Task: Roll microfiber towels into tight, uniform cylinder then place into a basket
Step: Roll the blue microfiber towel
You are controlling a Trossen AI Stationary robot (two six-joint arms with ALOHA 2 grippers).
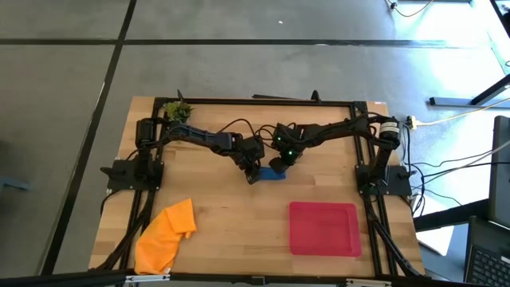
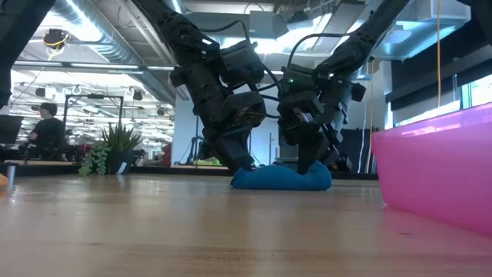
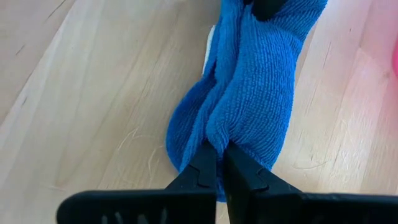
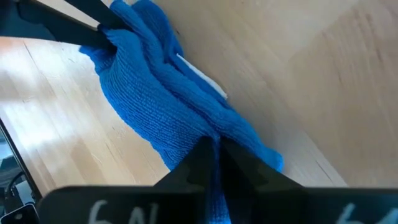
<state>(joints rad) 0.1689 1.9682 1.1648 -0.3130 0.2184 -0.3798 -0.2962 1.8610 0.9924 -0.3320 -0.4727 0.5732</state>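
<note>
The left pincer point(image 3: 219, 163) was clamped on one end of the blue towel point(image 1: 276, 173), and the right pincer point(image 4: 214, 155) pinched the opposite end, so the bunched roll lay stretched between them on the surface point(image 1: 231, 215), likely to keep it tight. The orange towel point(image 1: 166, 237) lay well apart from both, as did the basket point(image 1: 323, 228), nearer the right pincer.

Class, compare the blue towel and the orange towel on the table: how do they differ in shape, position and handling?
The blue towel is bunched into a long roll at mid-table; the orange towel lies loose and crumpled near the front left corner. The left pincer and right pincer each pinch one end of the blue towel; nothing touches the orange towel. Both lie outside the red basket.
</note>
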